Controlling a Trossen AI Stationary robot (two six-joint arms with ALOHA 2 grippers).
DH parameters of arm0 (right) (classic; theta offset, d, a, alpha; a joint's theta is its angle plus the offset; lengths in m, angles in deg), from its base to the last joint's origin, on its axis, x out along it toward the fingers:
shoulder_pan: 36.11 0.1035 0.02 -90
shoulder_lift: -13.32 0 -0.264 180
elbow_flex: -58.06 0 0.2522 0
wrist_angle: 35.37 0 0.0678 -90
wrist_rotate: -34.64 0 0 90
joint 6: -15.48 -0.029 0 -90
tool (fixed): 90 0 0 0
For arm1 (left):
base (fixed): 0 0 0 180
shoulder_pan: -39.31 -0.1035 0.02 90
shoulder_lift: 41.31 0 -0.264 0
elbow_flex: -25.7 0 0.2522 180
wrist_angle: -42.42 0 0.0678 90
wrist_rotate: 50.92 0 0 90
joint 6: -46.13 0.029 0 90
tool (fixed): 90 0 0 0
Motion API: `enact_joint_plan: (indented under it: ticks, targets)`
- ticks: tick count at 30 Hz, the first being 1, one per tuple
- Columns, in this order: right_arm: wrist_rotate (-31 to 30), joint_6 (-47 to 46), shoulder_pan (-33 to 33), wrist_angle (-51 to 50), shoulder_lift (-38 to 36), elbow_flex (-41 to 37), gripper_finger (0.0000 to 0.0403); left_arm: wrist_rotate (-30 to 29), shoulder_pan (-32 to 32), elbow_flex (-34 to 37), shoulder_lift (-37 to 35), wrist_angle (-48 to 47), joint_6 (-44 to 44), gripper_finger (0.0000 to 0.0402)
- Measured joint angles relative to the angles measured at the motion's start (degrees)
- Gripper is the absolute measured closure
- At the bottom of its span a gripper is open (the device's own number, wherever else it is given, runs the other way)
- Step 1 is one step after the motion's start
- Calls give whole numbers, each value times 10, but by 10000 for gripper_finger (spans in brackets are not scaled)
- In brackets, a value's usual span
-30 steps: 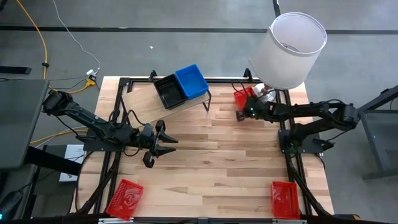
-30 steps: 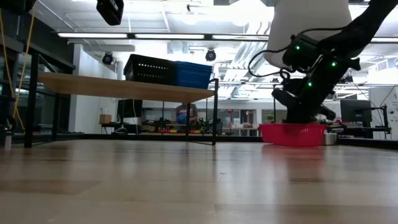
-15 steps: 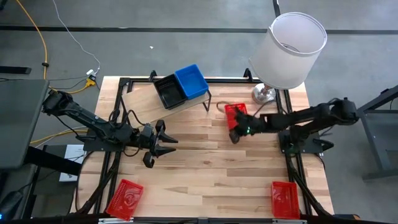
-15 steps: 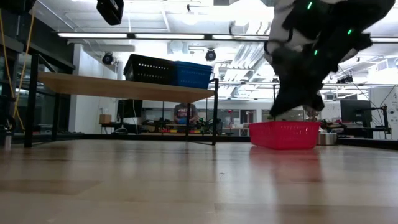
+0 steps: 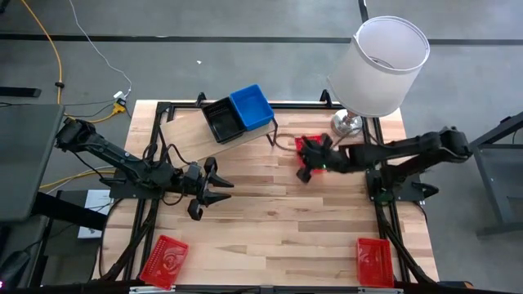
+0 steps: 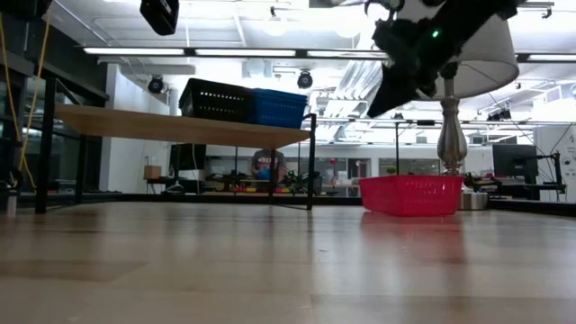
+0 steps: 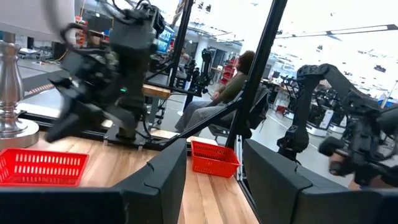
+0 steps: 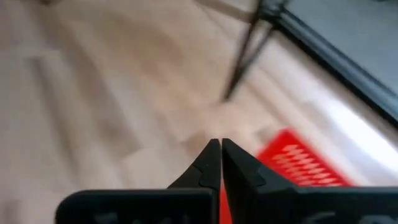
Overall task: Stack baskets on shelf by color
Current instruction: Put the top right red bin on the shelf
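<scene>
Right end effector (image 5: 309, 161): fingers shut together, empty, raised above the table (image 5: 270, 212) just over the red basket (image 6: 411, 194) beside the shelf's (image 5: 184, 135) right leg; basket resting on the table, not gripped.

Left end effector (image 5: 214, 185): fingers apart, holding nothing, hovering in front of the shelf, nearer its left end.

Shelf: black basket (image 5: 221, 119) and blue basket (image 5: 252, 106) side by side at its right end, touching; no red on it.

Other red baskets: one (image 5: 164, 260) at the table's near left corner, one (image 5: 374, 260) at the near right corner, both well apart from the shelf.

Lamp (image 5: 379, 65): to the shelf's right, at the table's far right corner.

Progress, judged: early. Two colours placed; all three reds still to be shelved and stacked.
</scene>
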Motion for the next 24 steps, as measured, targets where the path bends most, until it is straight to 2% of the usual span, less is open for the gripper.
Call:
enact_joint_plan:
  ticks: [3,8,14,19,24]
  targets:
    - [22,40,-51,-7,0,0,373,0,0,0,0,0,0,253]
    - [45,96,-127,-48,15,-2,297,0,0,0,0,0,0,253]
    - [92,215,-189,-46,84,-3,219,0,0,0,0,0,0,253]
    - [72,330,-206,-38,142,-3,202,0,0,0,0,0,0,253]
    - [26,370,-209,-23,172,-3,202,0,0,0,0,-1,0,253]
